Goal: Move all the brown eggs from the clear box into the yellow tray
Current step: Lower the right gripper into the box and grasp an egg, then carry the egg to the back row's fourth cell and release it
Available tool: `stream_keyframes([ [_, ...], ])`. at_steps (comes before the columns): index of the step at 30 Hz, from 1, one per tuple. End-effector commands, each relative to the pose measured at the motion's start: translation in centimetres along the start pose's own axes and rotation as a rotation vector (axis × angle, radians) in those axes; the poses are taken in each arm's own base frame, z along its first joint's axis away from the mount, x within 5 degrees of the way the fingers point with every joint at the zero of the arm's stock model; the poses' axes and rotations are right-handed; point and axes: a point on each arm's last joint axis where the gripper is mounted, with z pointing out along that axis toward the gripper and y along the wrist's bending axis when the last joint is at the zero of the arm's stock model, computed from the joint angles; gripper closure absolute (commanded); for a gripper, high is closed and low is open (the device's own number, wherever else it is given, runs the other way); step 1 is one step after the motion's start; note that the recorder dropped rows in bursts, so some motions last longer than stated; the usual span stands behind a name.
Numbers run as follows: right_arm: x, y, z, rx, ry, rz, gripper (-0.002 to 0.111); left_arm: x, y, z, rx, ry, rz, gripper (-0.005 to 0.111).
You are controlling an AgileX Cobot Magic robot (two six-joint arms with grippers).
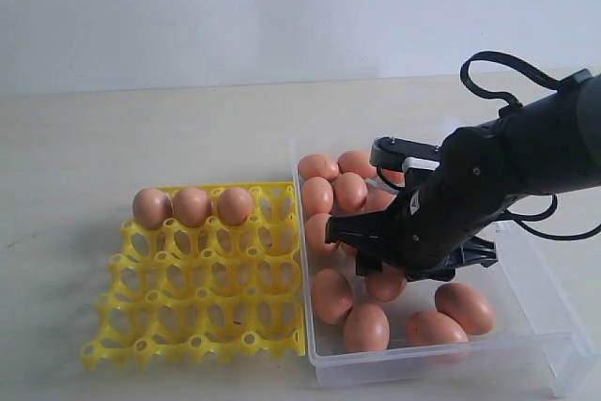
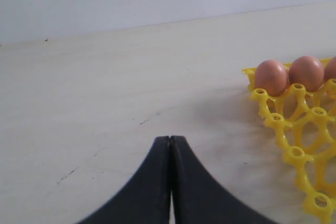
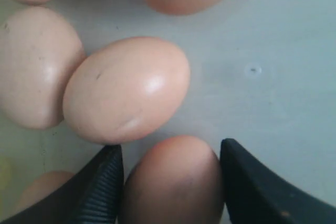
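1. Down on the floor of the clear box [image 1: 451, 362], our right gripper [image 3: 170, 153] stands with jaws closed on one brown egg [image 3: 170, 184]. We judge it already clamped.
2. Just beyond lies a neighbouring egg [image 3: 126, 90], touching another beside it.
3. Three brown eggs [image 1: 192, 206] sit in the back row of the yellow tray [image 1: 202, 298]; every other cup is bare.
4. We count about eleven eggs in the box, so the task is barely begun.
5. Our left gripper [image 2: 170, 139] is pinched shut on nothing, over the table [image 2: 105, 103] near the tray's corner.
6. Our black arm [image 1: 507, 166] hides the box's middle, so the exact count escapes us.
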Motion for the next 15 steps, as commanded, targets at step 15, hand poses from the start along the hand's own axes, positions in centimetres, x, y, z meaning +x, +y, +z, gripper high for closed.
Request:
stream_keyframes([
  [15, -3.1, 3.1, -4.0, -0.201, -0.462, -0.392, 0.108, -0.3, 0.0, -0.1, 0.001, -0.019, -0.007, 0.107],
])
